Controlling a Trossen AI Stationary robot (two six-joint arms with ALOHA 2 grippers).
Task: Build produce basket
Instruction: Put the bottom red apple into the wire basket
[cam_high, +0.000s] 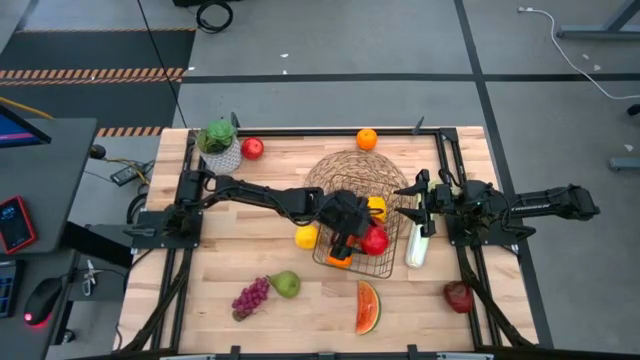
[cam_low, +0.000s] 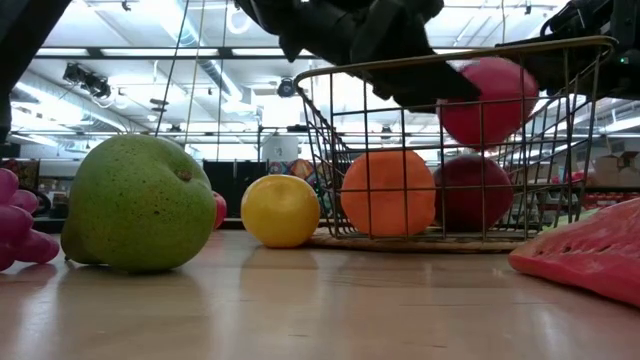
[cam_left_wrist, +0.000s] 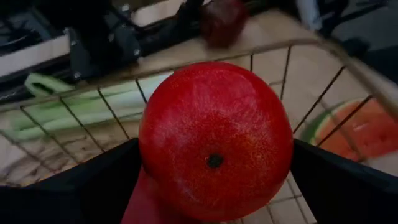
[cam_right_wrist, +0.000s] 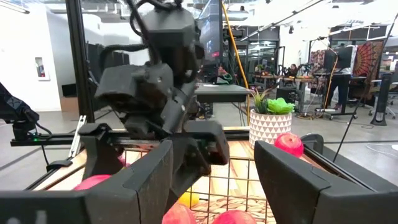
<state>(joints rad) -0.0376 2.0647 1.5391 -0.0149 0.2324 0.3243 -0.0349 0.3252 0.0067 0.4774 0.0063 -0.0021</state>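
Observation:
The wire basket (cam_high: 385, 268) stands on a round woven mat at the table's middle. It holds an orange (cam_low: 388, 192), a dark red apple (cam_low: 475, 190) and a yellow piece (cam_high: 377, 208). My left gripper (cam_high: 368, 238) reaches into it from the table's left, open around a bright red apple (cam_left_wrist: 214, 137) that is above the other fruit, just under the rim (cam_low: 450, 55). My right gripper (cam_right_wrist: 214, 168) waits at the table's right side, open, with nothing between its fingers. A celery stalk (cam_high: 417, 245) lies just outside the basket's right wall. My left gripper has the red apple between its two open fingers (cam_left_wrist: 93, 186). The fingers slant down into the basket from the table's left. The apple is inside the basket above the dark red apple, one dimpled end (cam_left_wrist: 214, 160) turned toward the wrist.
Outside the basket lie a yellow fruit (cam_high: 306, 237), a green pear (cam_high: 287, 284), grapes (cam_high: 250, 297), a watermelon slice (cam_high: 368, 306) and a dark red apple (cam_high: 459, 296). At the far edge sit an orange (cam_high: 367, 139), a red apple (cam_high: 252, 148) and a potted plant (cam_high: 220, 145).

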